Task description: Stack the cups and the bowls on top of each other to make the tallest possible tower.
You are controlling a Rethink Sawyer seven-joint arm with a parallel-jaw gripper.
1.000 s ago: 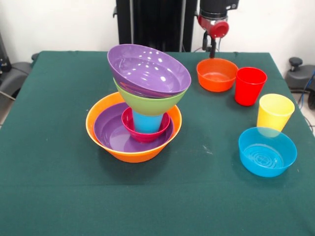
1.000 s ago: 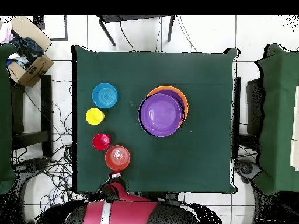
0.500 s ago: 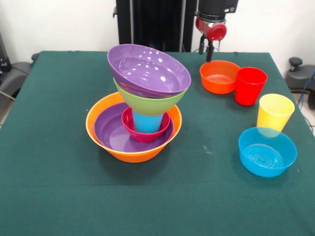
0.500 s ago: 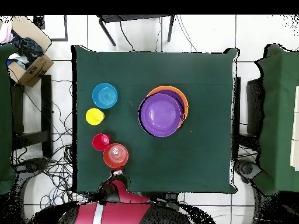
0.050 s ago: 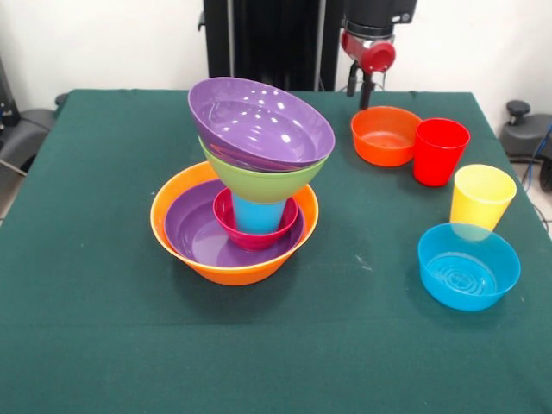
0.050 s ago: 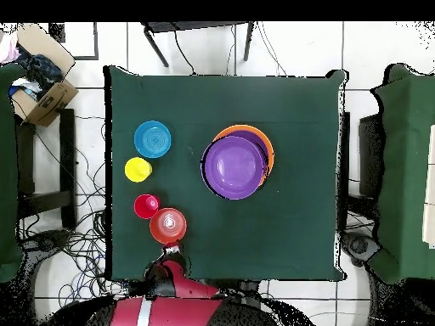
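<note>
Tower (image 5: pixel 246 185) of nested glossy plastic bowls with a blue cup in it stands unchanged; the small orange plastic bowl (image 5: pixel 385 134) has been nudged.

Over the last second the small orange bowl slid toward the glossy red plastic tumbler (image 5: pixel 439 151) and now touches it, while the red-and-black gripper (image 5: pixel 360 89) hovers just behind the bowl's rim, holding nothing; whether its fingers are parted cannot be told. That reads as a missed pick, so the tower gains nothing yet. It sits well to one side of the gripper. A dark green cloth (image 5: pixel 86 259) covers the table; white wall behind, tiled floor, cables and a cardboard box (image 6: pixel 41 89) around it.
</note>
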